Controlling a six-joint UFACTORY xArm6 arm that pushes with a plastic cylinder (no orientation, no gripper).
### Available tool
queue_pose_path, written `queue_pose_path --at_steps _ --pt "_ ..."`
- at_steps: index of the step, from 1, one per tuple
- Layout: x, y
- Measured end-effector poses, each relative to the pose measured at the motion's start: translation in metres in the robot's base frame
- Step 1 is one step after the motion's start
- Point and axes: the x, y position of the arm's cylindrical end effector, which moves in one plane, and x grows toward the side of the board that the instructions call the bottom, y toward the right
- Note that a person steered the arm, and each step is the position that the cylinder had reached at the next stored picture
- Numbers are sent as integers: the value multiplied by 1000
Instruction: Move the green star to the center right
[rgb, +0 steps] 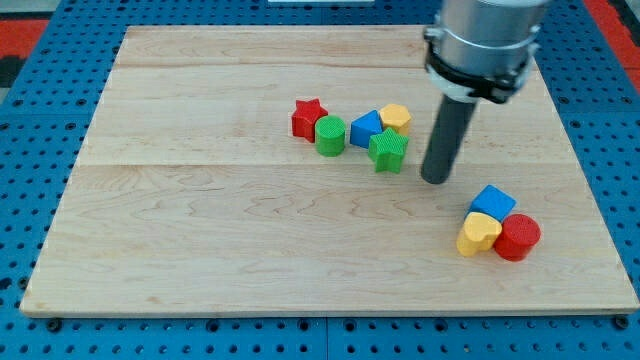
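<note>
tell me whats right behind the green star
Toward the view's top of the green star sit a blue block and a yellow block, touching it. Their hidden lower edges can't be seen.

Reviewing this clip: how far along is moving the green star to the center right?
Done: nothing that shows; the green star sits near the board's middle, against the blue block and by the yellow block. In hand: my tip stands just to the star's right, apart from it, so on the wrong side for a rightward push. Left: getting round to its left and pushing it right.
</note>
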Motion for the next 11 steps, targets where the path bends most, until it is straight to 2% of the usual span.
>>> queue_pose_path --at_steps 1,2,3,4,7,8,9,11 --pt "13 -26" --pt "13 -89" --pt "-9 -155" --pt "-18 -153" --pt "-45 -58" --pt "-44 -40" --pt "-20 -31" --pt "-25 35"
